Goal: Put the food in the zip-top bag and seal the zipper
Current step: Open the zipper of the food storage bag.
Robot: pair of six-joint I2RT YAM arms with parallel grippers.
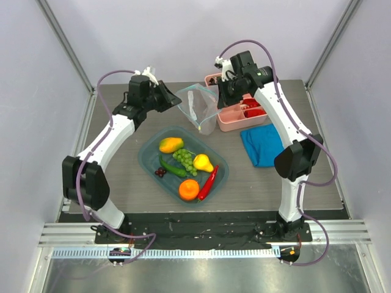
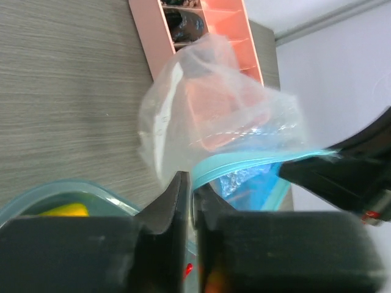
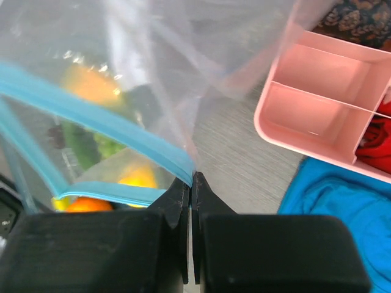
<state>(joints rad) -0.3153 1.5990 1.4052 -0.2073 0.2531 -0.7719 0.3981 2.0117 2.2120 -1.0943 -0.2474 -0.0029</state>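
Teal translucent tray (image 1: 144, 163) at centre of grey wood-grain table (image 1: 122, 180). Pink divided box (image 1: 237, 124) far right, red items (image 1: 252, 104) in two compartments. Blue folded cloth (image 1: 264, 145) just beside box, near side.

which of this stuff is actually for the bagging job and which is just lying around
For the job: zip-top bag, its zipper, mango, grapes, pear, orange, chili, cucumber, cherries.

Just lying about: pink divided box, blue cloth, teal tray under the food.
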